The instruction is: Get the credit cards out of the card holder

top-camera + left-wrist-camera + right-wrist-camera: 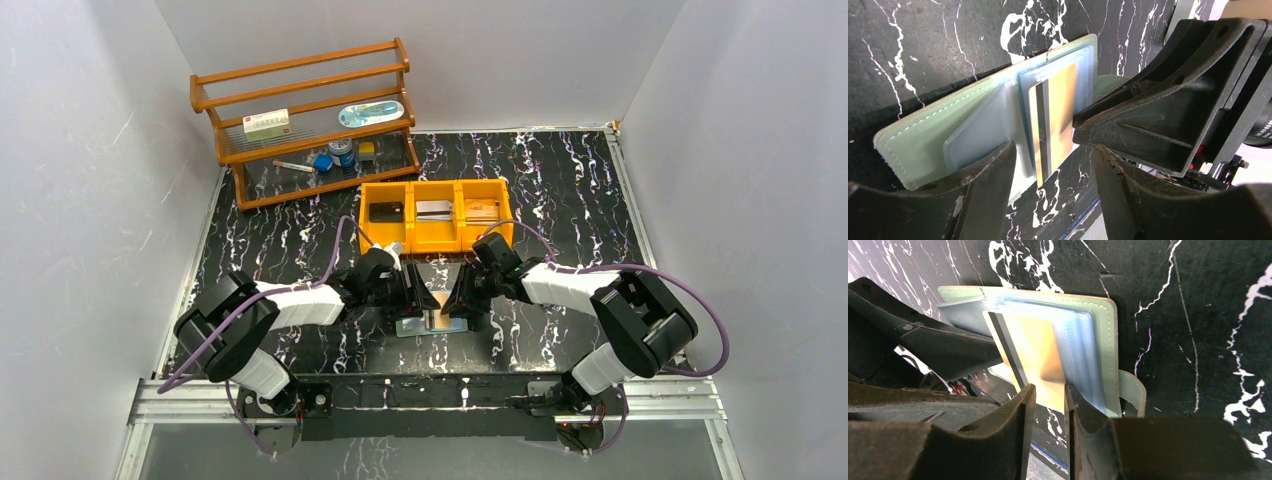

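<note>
The card holder (923, 140) is a pale teal-green pouch lying open on the black marble table, with its clear sleeves fanned up; it also shows in the right wrist view (1105, 340) and in the top view (420, 327). A tan credit card (1063, 110) with a dark stripe sticks halfway out of a sleeve. My left gripper (1048, 200) is open wide, with one finger (978, 195) over the sleeves. My right gripper (1049, 405) is open only by a narrow gap; the tan card's (1035, 355) near edge lies across the gap, face up and not pinched. Both grippers meet over the holder (437, 300).
An orange three-compartment bin (436, 240) stands just behind the grippers, holding a dark flat item (386, 211), a silvery card (433, 210) and a tan card (482, 211). A wooden shelf (300, 75) with small items is at the back left. White walls enclose the table.
</note>
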Robot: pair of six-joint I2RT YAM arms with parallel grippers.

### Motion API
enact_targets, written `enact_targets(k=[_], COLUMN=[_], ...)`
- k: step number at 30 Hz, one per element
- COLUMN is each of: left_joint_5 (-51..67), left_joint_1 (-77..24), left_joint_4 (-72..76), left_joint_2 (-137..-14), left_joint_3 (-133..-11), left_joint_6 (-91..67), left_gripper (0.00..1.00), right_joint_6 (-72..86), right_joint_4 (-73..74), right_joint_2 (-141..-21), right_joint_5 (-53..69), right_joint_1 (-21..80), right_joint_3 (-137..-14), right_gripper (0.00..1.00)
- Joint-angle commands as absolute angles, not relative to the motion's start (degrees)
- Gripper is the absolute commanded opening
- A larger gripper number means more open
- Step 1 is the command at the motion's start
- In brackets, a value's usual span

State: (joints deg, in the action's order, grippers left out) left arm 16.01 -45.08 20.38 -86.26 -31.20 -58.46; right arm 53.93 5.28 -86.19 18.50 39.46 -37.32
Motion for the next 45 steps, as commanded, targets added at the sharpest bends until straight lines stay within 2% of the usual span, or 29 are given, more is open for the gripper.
enact_targets(k=[1,5,12,16,22,26,33,45], left_joint_5=[15.8,16.3,16.1,15.3,13.8,13.8,14.1,7.2], left_joint_1=[-45.1,-45.1,-45.0,-45.1,-45.0,-45.1,-45.1,-44.6], left_joint_4=[20.8,22.4,23.7,23.0,20.2,19.6,19.5,6.4], left_joint_2=[-89.2,-91.1,-91.3,-90.7,-87.8,-86.1,-85.5,-78.7], left_joint_3=[-30.0,-29.4,-28.2,-28.1,-28.0,-27.9,-27.8,-29.0], left_joint_6=[-59.2,-60.1,-61.2,-61.1,-60.1,-59.2,-58.6,-55.4], left_gripper=[0.57,0.5,0.22,0.11,0.1,0.0,0.0,0.0], right_joint_6=[53.7,53.9,54.2,54.2,54.4,54.3,54.3,52.7], right_joint_4=[8.6,8.4,8.5,8.9,10.2,10.5,10.8,10.5], right_joint_2=[-88.5,-88.8,-89.4,-89.8,-90.1,-89.8,-90.0,-88.1], right_joint_5=[13.6,13.2,13.1,12.8,11.6,11.3,11.1,12.9], right_joint_1=[39.7,39.4,39.2,38.9,38.7,38.7,38.7,38.7], right_joint_3=[-34.0,-33.5,-33.0,-33.1,-33.3,-33.5,-33.6,-35.8], right_gripper=[0.36,0.35,0.34,0.34,0.31,0.28,0.27,0.28])
